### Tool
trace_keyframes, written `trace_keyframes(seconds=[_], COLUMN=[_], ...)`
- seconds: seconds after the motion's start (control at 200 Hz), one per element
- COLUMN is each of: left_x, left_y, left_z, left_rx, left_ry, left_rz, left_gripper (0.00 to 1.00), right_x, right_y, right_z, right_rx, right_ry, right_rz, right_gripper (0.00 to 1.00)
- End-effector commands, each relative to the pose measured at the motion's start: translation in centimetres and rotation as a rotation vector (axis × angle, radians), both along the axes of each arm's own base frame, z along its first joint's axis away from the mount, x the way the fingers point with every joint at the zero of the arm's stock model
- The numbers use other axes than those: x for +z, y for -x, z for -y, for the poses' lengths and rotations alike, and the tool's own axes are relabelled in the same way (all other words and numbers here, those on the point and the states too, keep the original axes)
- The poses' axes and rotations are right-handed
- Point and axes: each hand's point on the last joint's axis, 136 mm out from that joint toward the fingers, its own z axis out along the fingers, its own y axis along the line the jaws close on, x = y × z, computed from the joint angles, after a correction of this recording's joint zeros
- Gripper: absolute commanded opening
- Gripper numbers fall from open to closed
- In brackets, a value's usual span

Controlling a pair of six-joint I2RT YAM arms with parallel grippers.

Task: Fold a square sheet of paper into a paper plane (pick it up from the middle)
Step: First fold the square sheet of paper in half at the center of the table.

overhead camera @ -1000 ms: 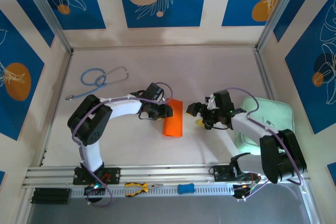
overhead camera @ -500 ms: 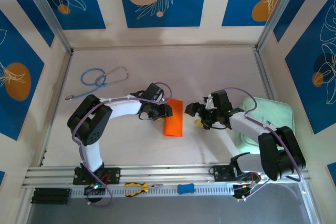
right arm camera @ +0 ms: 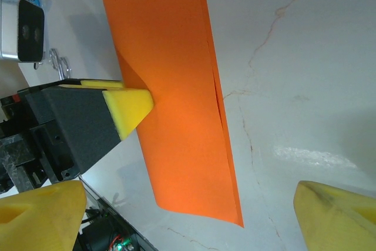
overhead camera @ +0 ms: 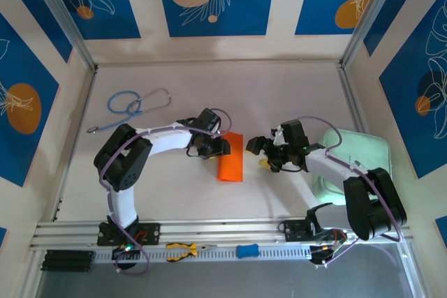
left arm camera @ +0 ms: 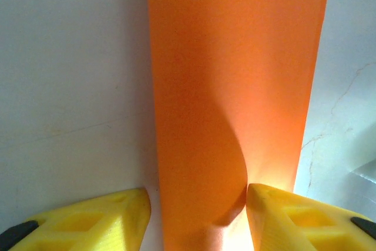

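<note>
Right arm holds still; right pincer gapes empty, left pincer stands apart astride the orange sheet.

Top camera: high at 6 o'clock, looking down. Left wrist faces 3 o'clock, right 9 o'clock, both close; all share paper.

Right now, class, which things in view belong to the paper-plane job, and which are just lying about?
Job in hand:
orange sheet of paper, folded into a narrow strip

Just lying about:
stethoscope
pale green pad
yellow-handled pliers
small blue object beside the pliers
</note>
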Motion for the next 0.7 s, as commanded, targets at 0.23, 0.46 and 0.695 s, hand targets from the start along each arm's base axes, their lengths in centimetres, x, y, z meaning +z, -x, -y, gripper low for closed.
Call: trace_keyframes(seconds=[0.23,0.46,0.695], left_x=[-3.7,-4.9,-5.3], left_y=[0.5,0.8,0.9], left_z=[-3.8,-4.5,-4.5], left_rx=[0.057,0.046,0.033], left_ry=[-0.248,-0.306,-0.307], left_rz=[-0.046,-0.068,-0.069], left_gripper=[0.56,0.57,0.55], right_x=[0.5,0.4,0.3], right_y=[-0.4,-0.3,-0.3], right_z=[-0.2,-0.1,0.0], right_rx=[-0.001,-0.003,-0.004], right_ry=[0.003,0.009,0.013], right_rz=[0.001,-0.001,0.0], right_gripper=[0.92,0.92,0.93])
